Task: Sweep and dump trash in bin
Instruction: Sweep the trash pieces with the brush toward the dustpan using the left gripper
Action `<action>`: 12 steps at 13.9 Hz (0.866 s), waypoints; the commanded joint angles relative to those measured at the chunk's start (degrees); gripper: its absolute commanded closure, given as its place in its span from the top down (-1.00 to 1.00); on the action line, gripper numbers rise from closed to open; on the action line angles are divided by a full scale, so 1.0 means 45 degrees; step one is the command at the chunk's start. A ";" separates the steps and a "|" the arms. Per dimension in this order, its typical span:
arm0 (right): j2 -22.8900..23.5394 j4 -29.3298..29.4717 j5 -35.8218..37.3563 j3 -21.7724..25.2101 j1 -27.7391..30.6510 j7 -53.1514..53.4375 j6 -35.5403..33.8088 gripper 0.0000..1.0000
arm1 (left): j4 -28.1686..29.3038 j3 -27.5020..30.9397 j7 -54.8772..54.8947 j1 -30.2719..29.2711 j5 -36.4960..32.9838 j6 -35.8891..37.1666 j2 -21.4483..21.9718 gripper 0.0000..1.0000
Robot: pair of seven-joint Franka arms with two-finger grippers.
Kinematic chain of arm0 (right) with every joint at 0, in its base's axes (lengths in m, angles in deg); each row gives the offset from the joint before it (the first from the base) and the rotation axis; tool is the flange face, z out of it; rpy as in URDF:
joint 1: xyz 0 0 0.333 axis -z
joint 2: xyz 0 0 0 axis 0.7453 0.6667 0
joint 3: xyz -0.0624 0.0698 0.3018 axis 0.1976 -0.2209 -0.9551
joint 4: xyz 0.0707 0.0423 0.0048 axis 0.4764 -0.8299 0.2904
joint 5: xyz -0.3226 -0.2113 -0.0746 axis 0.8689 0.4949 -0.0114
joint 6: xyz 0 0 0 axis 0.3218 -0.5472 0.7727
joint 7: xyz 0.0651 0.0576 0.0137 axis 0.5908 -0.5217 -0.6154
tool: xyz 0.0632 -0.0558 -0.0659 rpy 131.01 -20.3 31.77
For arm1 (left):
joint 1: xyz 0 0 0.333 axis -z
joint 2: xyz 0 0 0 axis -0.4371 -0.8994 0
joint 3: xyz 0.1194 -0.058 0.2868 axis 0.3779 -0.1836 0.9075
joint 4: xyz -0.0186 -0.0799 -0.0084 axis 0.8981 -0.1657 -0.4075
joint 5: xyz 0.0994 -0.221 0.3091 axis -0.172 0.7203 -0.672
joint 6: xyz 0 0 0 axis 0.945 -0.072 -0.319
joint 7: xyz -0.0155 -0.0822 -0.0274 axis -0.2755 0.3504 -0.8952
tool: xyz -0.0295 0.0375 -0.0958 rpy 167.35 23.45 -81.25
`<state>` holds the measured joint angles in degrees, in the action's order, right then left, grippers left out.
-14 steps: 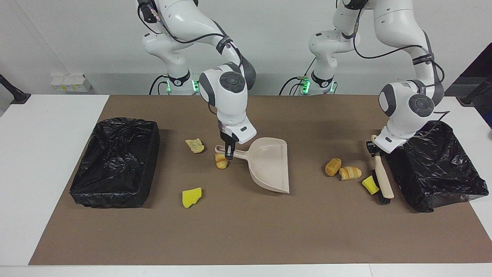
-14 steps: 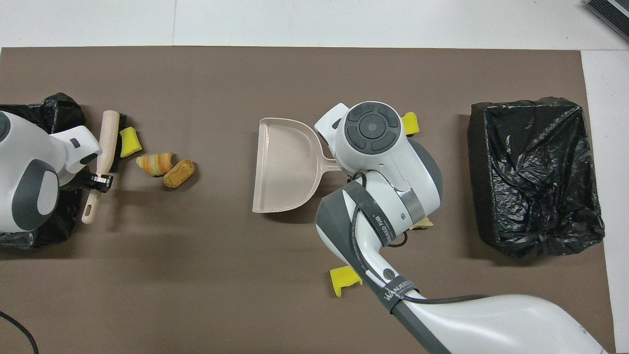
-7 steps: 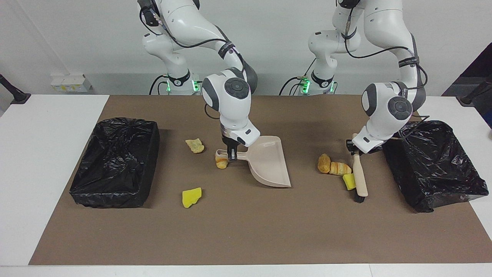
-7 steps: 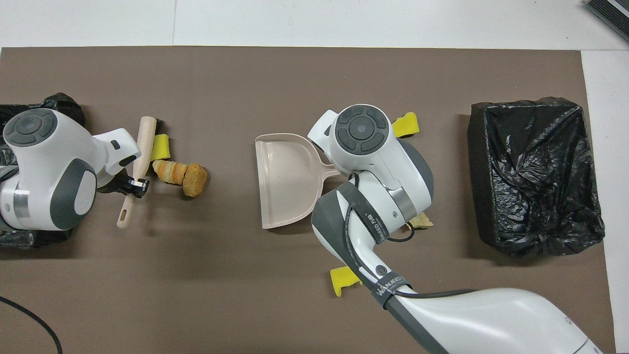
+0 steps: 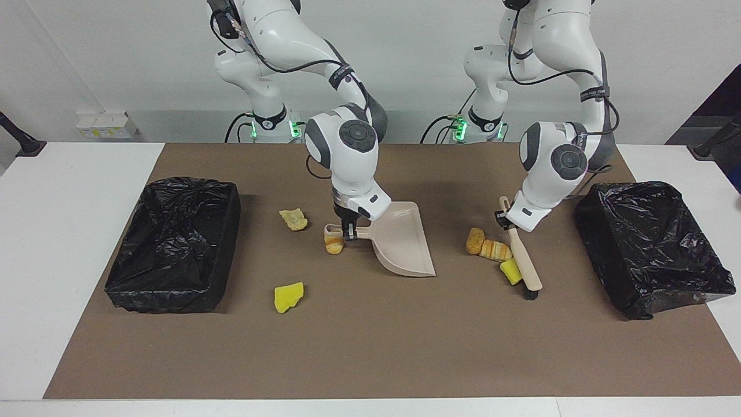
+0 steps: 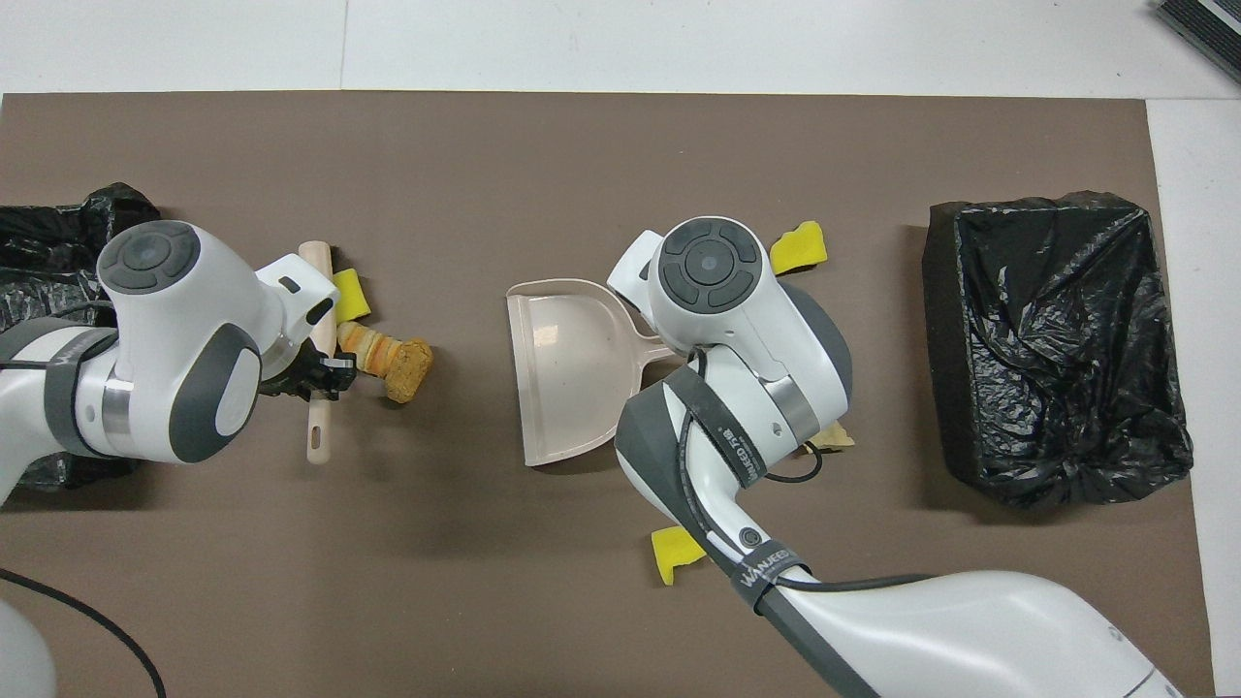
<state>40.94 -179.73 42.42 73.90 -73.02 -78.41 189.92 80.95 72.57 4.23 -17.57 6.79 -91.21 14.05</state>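
My left gripper is shut on the handle of the beige brush, whose bristles rest on the mat. Against the brush lie three bits of trash: a yellow sponge chunk, a croissant piece and a brown bread piece. My right gripper is shut on the handle of the beige dustpan, mouth turned toward that pile. Another croissant lies by the dustpan handle, hidden under the wrist in the overhead view.
A black-lined bin stands at the right arm's end, another bin at the left arm's end. A pale chunk and yellow sponges lie near the dustpan handle.
The left arm has swept the brush away from its bin toward the dustpan, pushing the three pieces along the mat. The right gripper has turned the dustpan slightly.
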 commanded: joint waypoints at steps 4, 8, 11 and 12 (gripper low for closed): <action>-0.0482 -0.0552 0.0234 -0.0076 0.0070 -0.0225 0.0022 -1.00 | 0.1019 0.0155 -0.2088 0.1326 0.1135 0.0055 0.0699 -1.00; -0.0521 -0.0591 0.0215 -0.0076 0.0089 -0.0206 -0.0017 -1.00 | 0.1098 0.0155 -0.3687 0.2555 0.2131 -0.0527 0.0739 -1.00; -0.0541 -0.0610 0.0215 -0.0076 0.0089 -0.0186 -0.0017 -1.00 | 0.1060 0.0155 -0.4082 0.3337 0.3107 -0.1350 0.0680 -1.00; -0.0521 -0.0611 0.0215 -0.0076 0.0089 -0.0186 -0.0017 -1.00 | 0.1059 0.0155 -0.4082 0.3785 0.3458 -0.1622 0.0680 -1.00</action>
<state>40.28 -180.70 42.42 73.91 -73.07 -78.41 189.92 84.04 72.43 -13.43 -4.04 19.19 -95.61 16.12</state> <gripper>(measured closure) 0.687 0.744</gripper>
